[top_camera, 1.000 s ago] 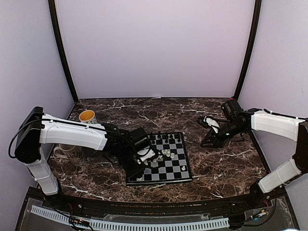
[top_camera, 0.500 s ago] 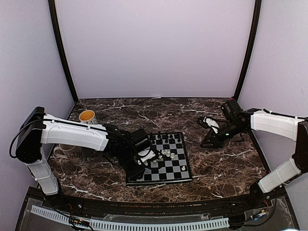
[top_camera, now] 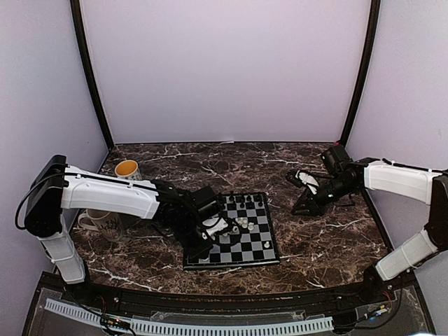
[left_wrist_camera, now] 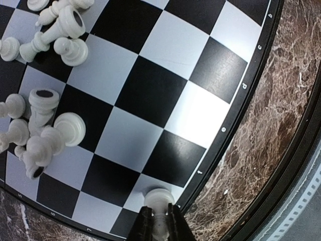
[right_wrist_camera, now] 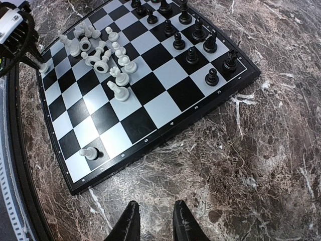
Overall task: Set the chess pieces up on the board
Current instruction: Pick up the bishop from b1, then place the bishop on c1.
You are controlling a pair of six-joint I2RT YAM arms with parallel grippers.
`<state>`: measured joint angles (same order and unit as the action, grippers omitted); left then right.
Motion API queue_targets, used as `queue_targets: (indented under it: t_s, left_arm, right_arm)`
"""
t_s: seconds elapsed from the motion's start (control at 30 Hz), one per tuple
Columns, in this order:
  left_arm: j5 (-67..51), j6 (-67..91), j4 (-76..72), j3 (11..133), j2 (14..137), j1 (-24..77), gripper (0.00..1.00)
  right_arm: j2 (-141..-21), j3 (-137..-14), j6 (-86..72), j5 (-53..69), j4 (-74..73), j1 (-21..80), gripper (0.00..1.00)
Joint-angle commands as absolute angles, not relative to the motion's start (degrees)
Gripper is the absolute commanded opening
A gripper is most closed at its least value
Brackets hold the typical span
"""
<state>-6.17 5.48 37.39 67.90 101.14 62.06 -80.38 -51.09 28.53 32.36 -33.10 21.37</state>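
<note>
Though half hidden between the left jaws, a white chess piece (left_wrist_camera: 159,197) is pinched at the board (left_wrist_camera: 150,100)'s edge, right jaws slightly apart, empty, above tabletop (right_wrist_camera: 261,170).

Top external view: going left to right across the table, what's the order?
Yellow-lined mug → left gripper holding a white piece → heap of white pieces → lone white piece → right gripper. The board and black pieces overlap several of these, so they are left out.
</note>
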Motion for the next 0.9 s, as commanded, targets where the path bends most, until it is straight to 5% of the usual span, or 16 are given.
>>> queue_targets:
  t_s: [0.0,0.87]
  left_arm:
    - [-6.78,4.32,37.19,70.58,101.03,62.49,0.10]
    - [-6.44,4.17,36.65,74.00,105.97,63.81,0.13]
  right_arm:
    - [-80.89,-52.15,29.28,33.09,-33.62,21.20,0.24]
    - [-81.12,-52.25,29.89,33.00,-34.10,21.23,0.24]
